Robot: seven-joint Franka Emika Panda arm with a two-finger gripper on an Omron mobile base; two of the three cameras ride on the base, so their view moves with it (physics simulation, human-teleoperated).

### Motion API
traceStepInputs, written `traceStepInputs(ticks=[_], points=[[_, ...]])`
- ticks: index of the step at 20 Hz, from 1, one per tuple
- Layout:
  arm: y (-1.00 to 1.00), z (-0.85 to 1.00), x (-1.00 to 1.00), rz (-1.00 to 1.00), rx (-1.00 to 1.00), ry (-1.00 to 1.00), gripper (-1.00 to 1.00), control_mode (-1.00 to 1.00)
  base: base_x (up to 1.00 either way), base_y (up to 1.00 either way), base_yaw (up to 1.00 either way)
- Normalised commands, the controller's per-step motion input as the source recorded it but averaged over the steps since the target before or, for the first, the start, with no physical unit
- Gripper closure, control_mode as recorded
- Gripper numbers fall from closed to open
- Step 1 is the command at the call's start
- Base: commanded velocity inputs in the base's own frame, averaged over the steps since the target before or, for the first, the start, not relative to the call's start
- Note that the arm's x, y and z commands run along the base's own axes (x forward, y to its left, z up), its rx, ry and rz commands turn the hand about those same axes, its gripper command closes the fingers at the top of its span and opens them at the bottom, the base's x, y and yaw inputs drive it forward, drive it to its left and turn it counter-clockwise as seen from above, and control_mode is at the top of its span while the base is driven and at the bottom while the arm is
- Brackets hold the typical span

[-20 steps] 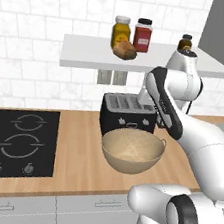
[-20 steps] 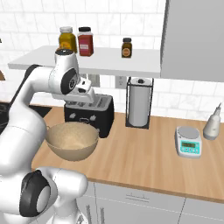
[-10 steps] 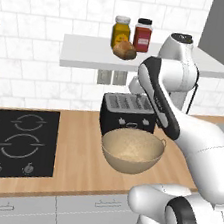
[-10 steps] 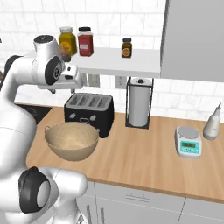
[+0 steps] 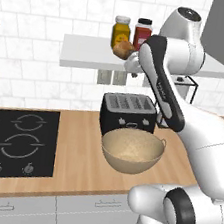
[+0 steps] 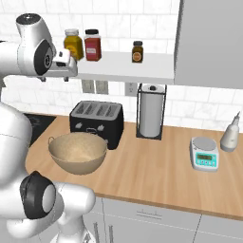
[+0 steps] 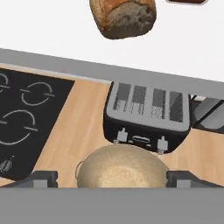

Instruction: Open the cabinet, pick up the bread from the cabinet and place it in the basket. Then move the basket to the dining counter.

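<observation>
Lying on the shelf [image 5: 86, 55] just beyond the spread, empty pincer [image 5: 132, 66]: bread [image 5: 124, 48], apart from its fingertips [image 7: 43, 178]

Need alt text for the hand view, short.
Seen from above, the bread sits on a white shelf at the top. Below it are a black toaster and the tan basket on a wood counter, with a black cooktop at left.

toaster: black four-slot toaster [image 6: 96, 122], on the wood counter [image 6: 156, 171]
cooktop: black cooktop [image 5: 14, 140], left of the toaster
paper towel roll: white paper towel roll [image 6: 151, 110], upright in a black holder, just right of the toaster
kitchen scale: pale kitchen scale [image 6: 205, 154], farther right
jars: yellow jar [image 6: 73, 44], red jar [image 6: 92, 45], small dark jar [image 6: 137, 51], on the shelf above the toaster
</observation>
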Motion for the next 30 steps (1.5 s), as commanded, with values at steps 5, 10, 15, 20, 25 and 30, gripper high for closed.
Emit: traceStepInputs(ticks=[5, 10, 15, 20, 25, 30], points=[[0.00, 0.39, 0.29, 0.01, 0.09, -0.13, -1.00, -1.00, 0.00, 0.00, 0.00], [0.00, 0.29, 0.09, 0.03, 0.01, -0.37, -1.00, -1.00, 0.00, 0.00, 0.00], [0.00, 0.32, 0.18, 0.00, 0.00, -0.05, -1.00, -1.00, 0.00, 0.00, 0.00], [0.03, 0.23, 0.26, 0.02, -0.08, 0.01, -1.00, -1.00, 0.00, 0.00, 0.00], [0.00, -0.05, 0.51, 0.00, -0.04, 0.09, -1.00, -1.00, 0.00, 0.00, 0.00], [0.03, -0.25, 0.48, 0.00, 0.00, 0.00, -1.00, -1.00, 0.00, 0.00, 0.00]])
